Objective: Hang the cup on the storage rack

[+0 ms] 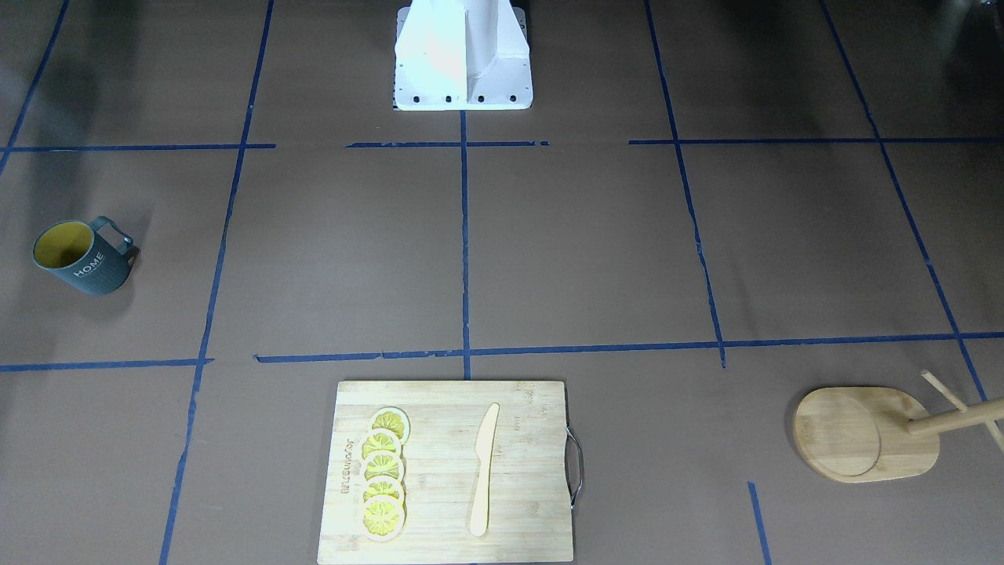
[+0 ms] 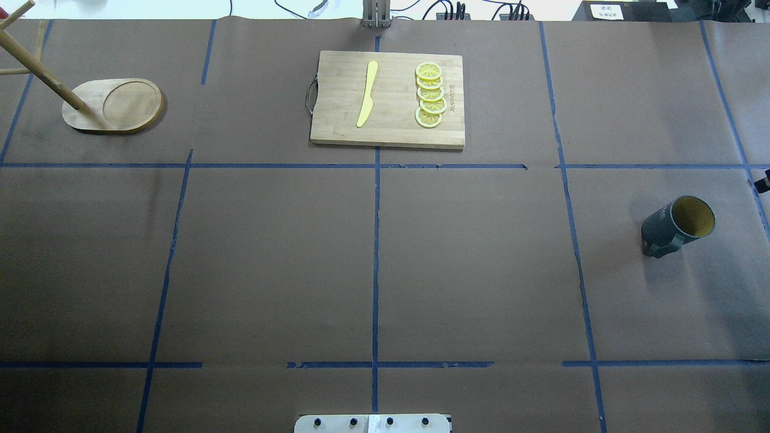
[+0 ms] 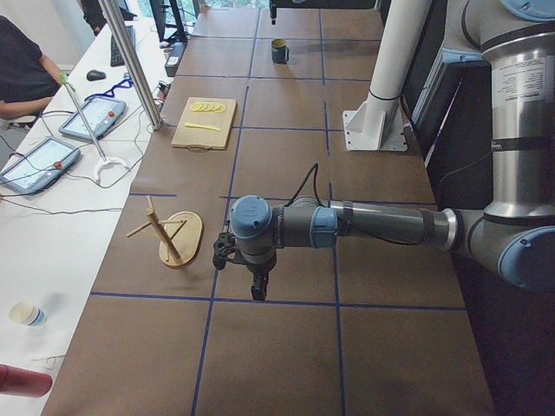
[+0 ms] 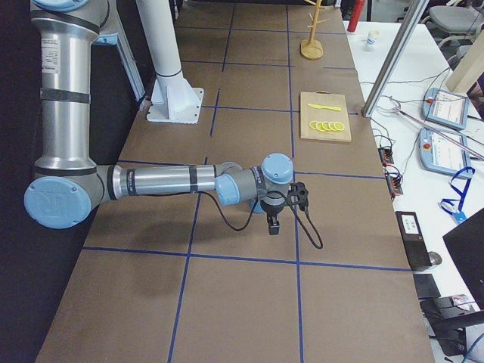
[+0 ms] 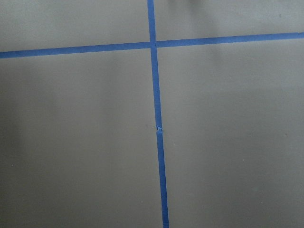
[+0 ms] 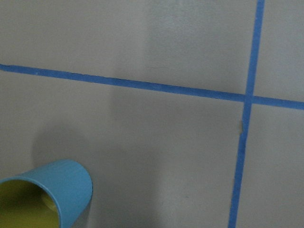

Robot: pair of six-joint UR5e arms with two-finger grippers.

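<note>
The cup is a dark grey-blue mug with a yellow inside. It stands mouth up on the robot's right side of the table, as the overhead view and the exterior left view also show. Its rim shows at the bottom left of the right wrist view. The storage rack, a bamboo stand with post and pegs, stands at the far left. My left gripper hangs over bare table beside the rack. My right gripper hangs over bare table. I cannot tell whether either is open or shut.
A bamboo cutting board with several lemon slices and a yellow knife lies at the far middle of the table. The robot's white base is at the near edge. Tablets and cables lie on a side desk.
</note>
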